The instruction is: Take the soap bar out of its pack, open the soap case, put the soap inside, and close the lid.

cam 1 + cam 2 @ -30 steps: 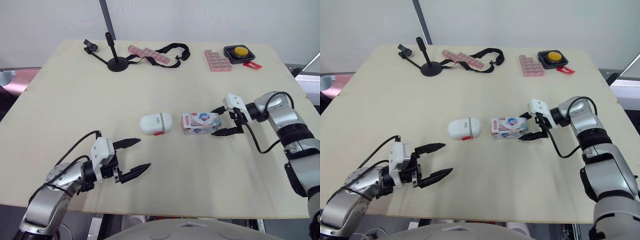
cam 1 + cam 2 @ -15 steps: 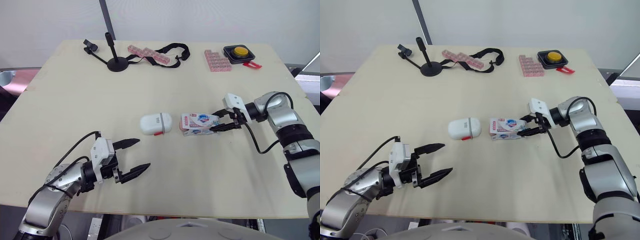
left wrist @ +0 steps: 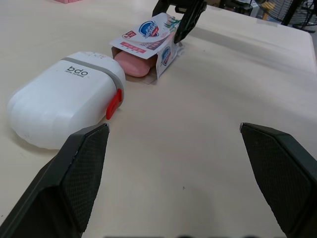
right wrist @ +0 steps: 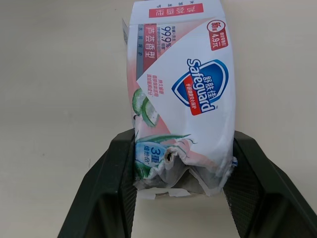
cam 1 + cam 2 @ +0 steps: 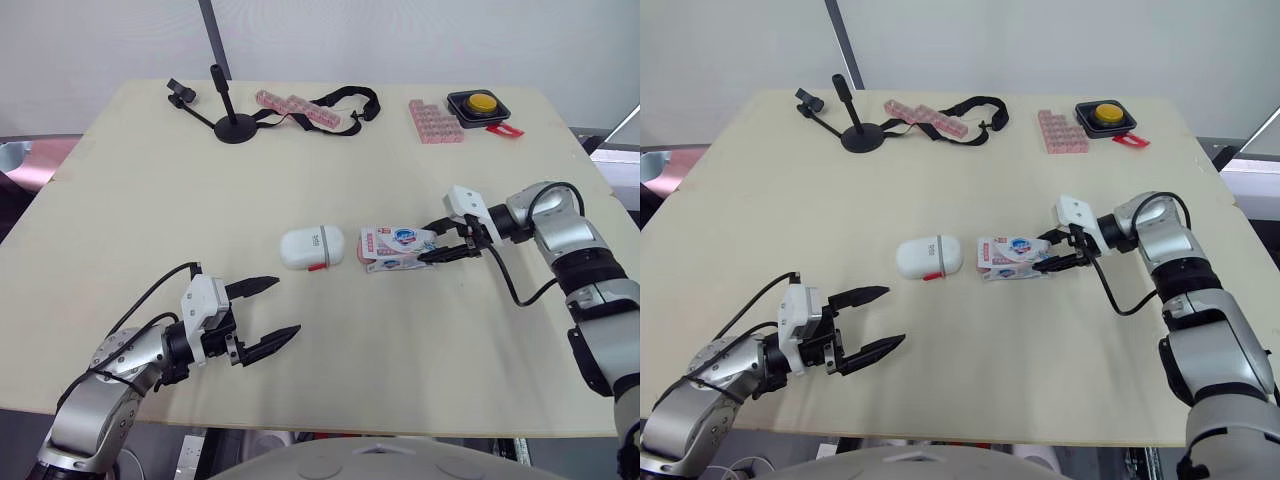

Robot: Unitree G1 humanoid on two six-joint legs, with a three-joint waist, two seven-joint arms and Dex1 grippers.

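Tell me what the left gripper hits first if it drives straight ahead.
The left gripper would probably meet the soap pack first; the soap case sits just beside that line.

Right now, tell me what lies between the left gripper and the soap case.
Just bare table between the open left gripper and the soap case; the left eye view shows it.

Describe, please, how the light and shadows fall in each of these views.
Left eye view: even, soft light; only faint shadows beneath the soap case and soap pack, no glare on the table. Left wrist view: a thin shadow hugs the case's base. Right wrist view: dark shade under the pack's crumpled end.
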